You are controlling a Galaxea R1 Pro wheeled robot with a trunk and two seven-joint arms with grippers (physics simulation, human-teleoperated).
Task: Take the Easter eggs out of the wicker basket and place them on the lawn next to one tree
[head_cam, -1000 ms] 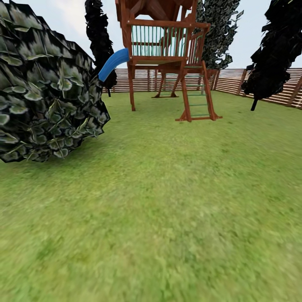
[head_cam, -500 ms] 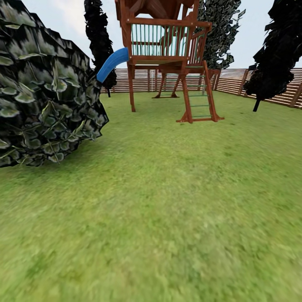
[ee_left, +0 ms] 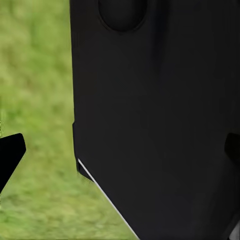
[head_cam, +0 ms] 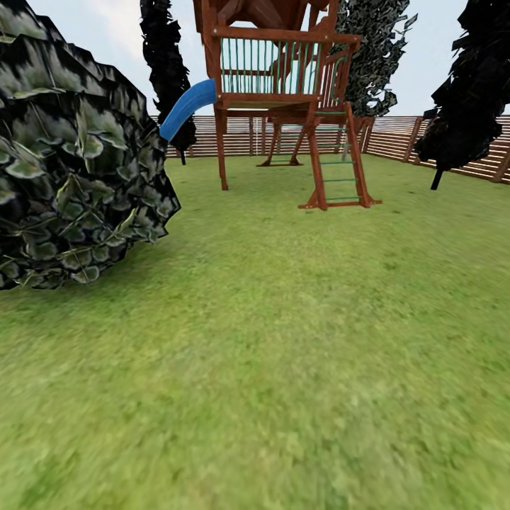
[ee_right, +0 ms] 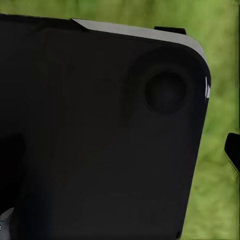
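Observation:
The Easter eggs and the wicker basket are out of view. The lawn [head_cam: 283,340] spreads as blurry green grass across the head view. Behind the play tower rises a tree crown [head_cam: 375,49] of grey-green blocky leaves, its trunk hidden. In the left wrist view my left gripper [ee_left: 120,152] has one black fingertip at each side edge, wide apart, with a black part of my own body and grass behind them. My right gripper [ee_right: 120,155] shows one fingertip [ee_right: 233,150] at the frame's edge. Nothing is held in either.
A big round dark-leaved bush [head_cam: 71,163] stands close on the left. A wooden play tower [head_cam: 283,92] with a blue slide [head_cam: 185,108] and a ladder stands ahead. Thin black-trunked dark trees [head_cam: 467,85] and a brown slat fence [head_cam: 397,138] line the back.
The whole head view has shifted: the bush has slid leftward and the play tower looms slightly larger, so the camera has moved forward. Nothing in the garden has moved.

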